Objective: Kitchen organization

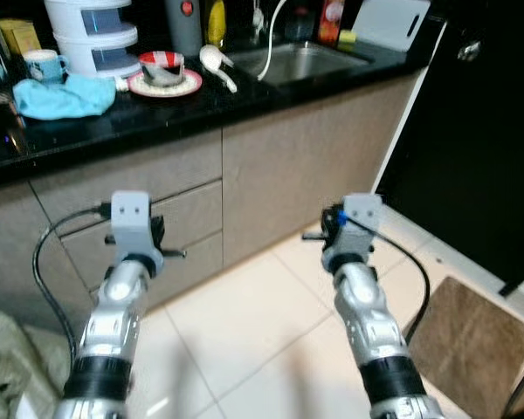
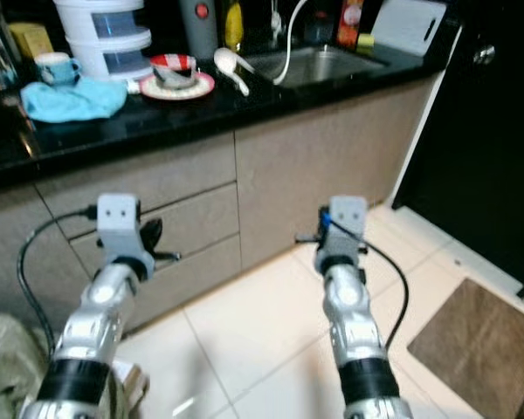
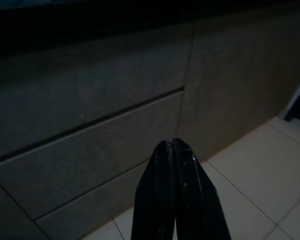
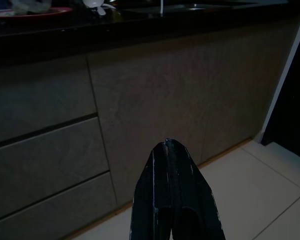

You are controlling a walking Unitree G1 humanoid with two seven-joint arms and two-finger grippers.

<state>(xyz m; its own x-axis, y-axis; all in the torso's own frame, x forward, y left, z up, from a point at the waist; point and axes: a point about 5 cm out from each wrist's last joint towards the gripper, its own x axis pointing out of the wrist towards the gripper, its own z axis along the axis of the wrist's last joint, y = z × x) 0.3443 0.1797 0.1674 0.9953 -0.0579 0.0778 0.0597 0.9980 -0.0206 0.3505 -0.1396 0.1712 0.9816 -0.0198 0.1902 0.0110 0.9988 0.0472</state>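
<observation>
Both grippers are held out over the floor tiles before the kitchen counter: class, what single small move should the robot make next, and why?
Probably a short step toward the counter. The left gripper and right gripper are both shut, holding nothing, and hang below the countertop in front of the drawers. The blue cloth, pink plate and white spoon lie above and beyond them.

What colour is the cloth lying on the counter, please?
The cloth is light blue, almost turquoise; it shows best in the left eye view.
</observation>
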